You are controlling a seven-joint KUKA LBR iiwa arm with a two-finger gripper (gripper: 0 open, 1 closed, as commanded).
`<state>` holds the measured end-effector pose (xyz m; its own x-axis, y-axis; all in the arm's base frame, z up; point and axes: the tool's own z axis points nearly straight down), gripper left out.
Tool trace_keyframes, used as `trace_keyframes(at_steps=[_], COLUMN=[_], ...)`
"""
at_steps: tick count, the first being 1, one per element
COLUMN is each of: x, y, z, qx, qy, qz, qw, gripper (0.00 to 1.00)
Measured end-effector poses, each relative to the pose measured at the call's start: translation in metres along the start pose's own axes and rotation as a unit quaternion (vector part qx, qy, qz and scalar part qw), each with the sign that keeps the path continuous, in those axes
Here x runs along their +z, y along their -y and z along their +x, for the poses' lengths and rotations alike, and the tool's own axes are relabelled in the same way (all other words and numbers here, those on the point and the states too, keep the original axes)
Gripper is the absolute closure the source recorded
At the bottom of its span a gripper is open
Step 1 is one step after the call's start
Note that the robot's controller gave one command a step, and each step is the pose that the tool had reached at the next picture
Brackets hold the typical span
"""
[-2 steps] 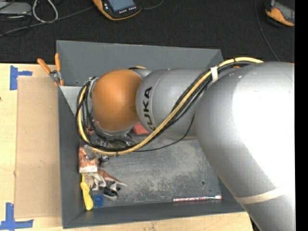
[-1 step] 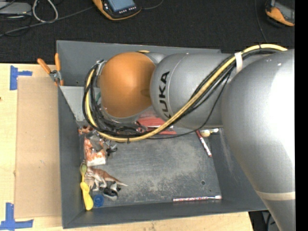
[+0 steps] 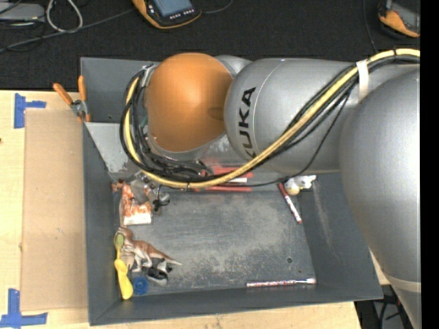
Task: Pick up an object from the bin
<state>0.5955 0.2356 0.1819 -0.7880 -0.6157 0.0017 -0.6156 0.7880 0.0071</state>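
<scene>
My gripper point(image 3: 153, 193) pokes out from under the arm's orange cover at the bin's back left, low over the floor. Just in front of it and to its left lies a small orange and white packet-like thing point(image 3: 133, 209), touching or nearly touching the gripper. A tan toy dinosaur point(image 3: 147, 253) lies further forward along the left wall. Nothing shows between the gripper's tips.
A yellow strip point(image 3: 123, 278), a blue cap point(image 3: 139, 286) and a small black thing point(image 3: 158, 273) cluster at the front left corner. Red sticks point(image 3: 230, 181) lie under the arm. A red-white stick point(image 3: 292, 206) and a white lump point(image 3: 300, 183) sit right; another stick point(image 3: 280, 282) lines the front wall.
</scene>
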Motion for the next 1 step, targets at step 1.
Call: trace_keyframes(at_steps=[1], x=[-0.0697], y=[0.0042], z=[0.0017], qx=[-0.014], qy=[0.0006], qz=[0.001], qw=[0.9999], gripper=[1.00])
